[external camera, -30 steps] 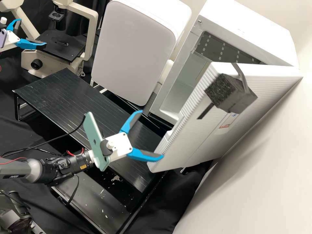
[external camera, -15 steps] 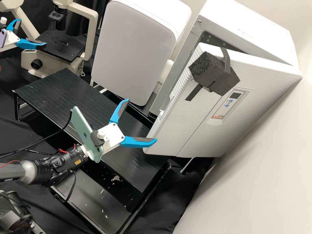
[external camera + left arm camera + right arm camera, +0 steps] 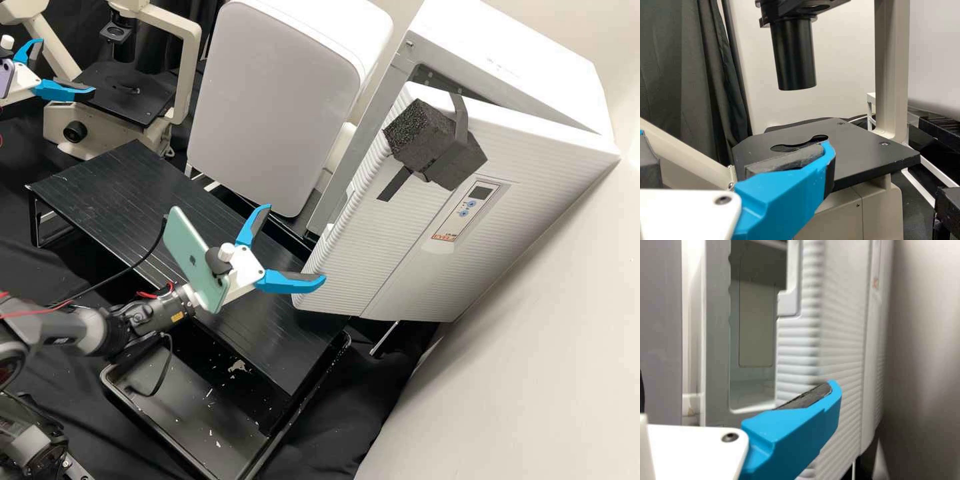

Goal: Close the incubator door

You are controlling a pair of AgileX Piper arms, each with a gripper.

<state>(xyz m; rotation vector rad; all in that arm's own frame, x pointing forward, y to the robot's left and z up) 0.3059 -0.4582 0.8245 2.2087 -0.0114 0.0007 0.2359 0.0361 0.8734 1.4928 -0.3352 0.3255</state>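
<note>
Incubator door [image 3: 380, 253] has swung well inward over the last second, just slightly in the latter half; ajar on the incubator [image 3: 513, 63]. Right claw [image 3: 293, 244], spread wide, holding nothing, has moved forward again, one finger at or just beside the door's free edge. Left claw [image 3: 65, 67] wide, unmoved by microscope [image 3: 190, 77]. Probably needs another push.

A ribbed white door [image 3: 840, 340] that stood ajar on its incubator [image 3: 717, 340], a blue finger [image 3: 797, 440] with a dark pad [image 3: 807, 396] that overlapped the door — whether it touched was unclear — a white plate [image 3: 690, 452] with a screw [image 3: 730, 437], a wall [image 3: 925, 340].
</note>
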